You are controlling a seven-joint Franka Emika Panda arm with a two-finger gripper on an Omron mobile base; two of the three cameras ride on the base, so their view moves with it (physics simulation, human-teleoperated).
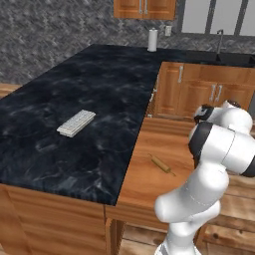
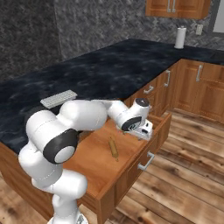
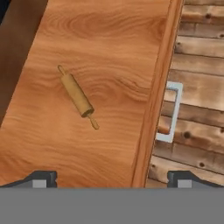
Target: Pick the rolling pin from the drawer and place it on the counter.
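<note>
Hand view, looking down into the open drawer [image 3: 100, 39]: the pin [image 3: 77, 95] is a slim light-brown wooden cylinder with a thin handle at each end. It lies flat and diagonal on the smooth drawer bottom, roughly midway between the drawer's two long sides and touching neither. Bare wood surrounds it on all sides. The drawer's low front wall runs down the right of this view, with a pale metal handle [image 3: 171, 112] outside it over the plank floor [image 3: 201, 78]. The gripper [image 3: 112, 178] hangs above the drawer with its jaws spread wide and nothing between them; the two fingertips [image 3: 41, 178] stand at the bottom corners, one above the drawer bottom, the other out past the front wall.

Left base view: the drawer projects from under the counter [image 1: 99, 89] edge. A grey ridged block [image 1: 76, 122] rests on the counter, well apart from the pin, with bare counter all round it.
</note>
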